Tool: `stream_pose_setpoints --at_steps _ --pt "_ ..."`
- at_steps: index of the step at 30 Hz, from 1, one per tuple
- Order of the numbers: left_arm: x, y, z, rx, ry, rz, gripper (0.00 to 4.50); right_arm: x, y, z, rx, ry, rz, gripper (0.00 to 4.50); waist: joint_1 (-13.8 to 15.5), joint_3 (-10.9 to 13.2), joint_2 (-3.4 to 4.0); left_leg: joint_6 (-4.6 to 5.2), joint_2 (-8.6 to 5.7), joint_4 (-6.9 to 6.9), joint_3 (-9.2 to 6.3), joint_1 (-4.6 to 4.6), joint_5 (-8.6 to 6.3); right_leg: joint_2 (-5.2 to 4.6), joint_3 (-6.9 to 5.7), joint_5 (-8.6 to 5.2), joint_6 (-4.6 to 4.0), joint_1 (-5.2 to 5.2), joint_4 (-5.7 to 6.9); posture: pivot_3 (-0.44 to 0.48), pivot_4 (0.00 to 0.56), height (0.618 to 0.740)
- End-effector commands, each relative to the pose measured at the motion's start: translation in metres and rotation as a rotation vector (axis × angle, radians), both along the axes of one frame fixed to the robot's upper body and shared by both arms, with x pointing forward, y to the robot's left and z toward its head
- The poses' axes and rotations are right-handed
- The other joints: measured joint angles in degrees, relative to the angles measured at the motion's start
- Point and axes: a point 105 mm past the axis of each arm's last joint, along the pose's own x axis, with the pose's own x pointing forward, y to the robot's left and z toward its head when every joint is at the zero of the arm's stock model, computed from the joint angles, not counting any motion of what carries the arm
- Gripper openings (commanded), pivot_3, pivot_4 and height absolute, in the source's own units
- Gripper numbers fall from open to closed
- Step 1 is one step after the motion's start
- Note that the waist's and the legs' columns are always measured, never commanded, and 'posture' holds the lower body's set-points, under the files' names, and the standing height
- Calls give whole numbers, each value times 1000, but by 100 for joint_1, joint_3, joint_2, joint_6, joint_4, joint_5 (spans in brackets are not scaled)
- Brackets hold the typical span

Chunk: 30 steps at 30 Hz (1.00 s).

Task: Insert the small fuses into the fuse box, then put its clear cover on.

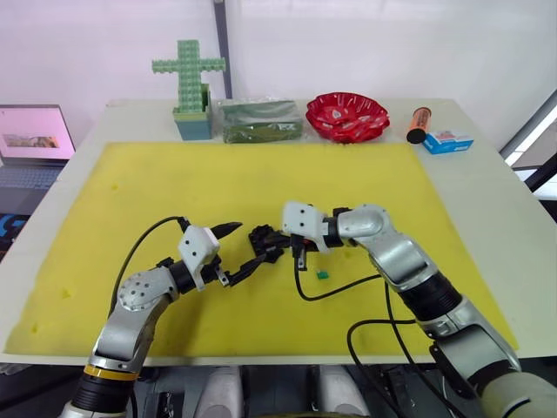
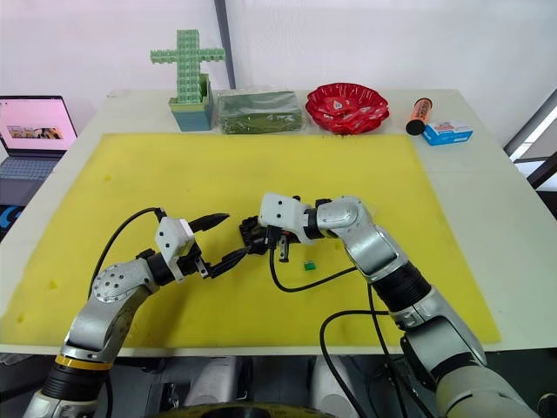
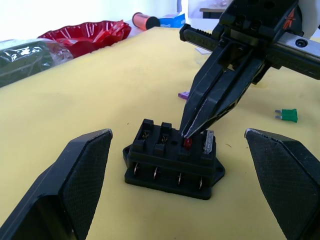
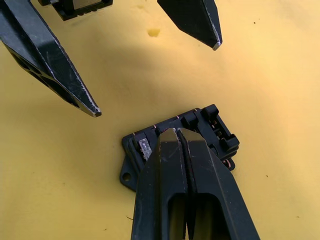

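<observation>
Purple fuse (image 3: 183, 94) mostly hidden behind right claw (image 3: 187, 132) (closed on red fuse (image 3: 188, 143)).

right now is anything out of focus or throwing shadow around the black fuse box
Left wrist view: the small black slotted fuse box looks sharp, while the red scalloped bowl behind is soft. Right wrist view: the right gripper, shut, hides the box's middle. Left eye view: soft, short shadows on the yellow foam mat.

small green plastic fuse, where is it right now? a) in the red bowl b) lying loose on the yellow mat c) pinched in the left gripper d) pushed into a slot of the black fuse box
b: the small green plastic fuse lies flat on the yellow mat, apart from the black rectangular fuse box, while the right gripper, its fingers shut, presses a red fuse into a slot, and the left gripper is open and holds nothing.
</observation>
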Motion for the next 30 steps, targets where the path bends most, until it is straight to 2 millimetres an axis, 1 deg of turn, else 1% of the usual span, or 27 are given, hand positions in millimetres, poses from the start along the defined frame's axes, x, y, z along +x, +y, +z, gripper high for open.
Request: stream_pose_setpoints --at_steps 1,5,7,9,14,17,20,23,26,29,30 --pt "-1 0 10 -6 -41 -10 4500 2 -14 -15 4 115 -66 24 -7 3 3 0 1 -1 1 -2 0 -1 0 0 0 -2 -1 0 150 740" --pt "-2 2 10 -4 -39 -11 4500 3 -9 8 87 84 -42 24 -11 6 7 0 2 -3 1 -23 0 -3 1 0 0 -20 -1 0 150 740" --pt "-2 2 10 -5 -39 -15 4500 0 -3 21 158 97 -26 24 -14 6 7 1 1 1 1 -58 1 -2 1 1 -1 -32 1 0 150 740" --pt "-2 2 11 -6 -40 -19 4500 -4 1 29 204 105 -14 24 -18 9 8 1 -2 5 1 -84 1 -1 2 2 -1 -58 3 0 150 740" --pt "-3 1 12 -8 -43 -26 4500 -9 5 45 290 95 -2 24 -19 17 12 2 -5 -2 3 -90 1 2 2 2 -1 -67 1 0 150 740" --pt "-3 4 13 -2 -46 -27 4500 -10 8 66 394 71 -2 24 -21 21 13 2 -4 -1 4 -90 1 3 2 2 -1 -68 2 0 150 740" --pt "-5 5 18 0 -53 -37 4500 -13 7 73 404 46 -3 24 -21 22 13 2 -4 -4 4 -90 1 5 2 2 -1 -69 2 0 150 740" --pt "-6 10 27 8 -65 -56 4500 -12 -8 79 397 6 -58 24 -9 27 13 2 -4 -4 4 -91 1 4 2 2 -1 -71 2 0 150 740" --pt "-5 19 35 26 -70 -58 4500 -11 -34 86 385 -53 -133 626 -6 28 13 1 -4 -1 4 -92 1 2 2 2 -1 -69 -1 0 150 740" --pt "-4 29 40 44 -61 -58 4500 -14 -59 88 359 -100 -198 1616 -10 32 11 1 -4 -2 6 -93 1 2 2 1 -1 -70 -4 0 150 740" --pt "-4 32 41 50 -58 -58 4500 -16 -65 88 349 -108 -209 1970 -13 35 13 1 -5 -3 7 -93 1 2 2 1 -1 -70 -4 0 150 740"
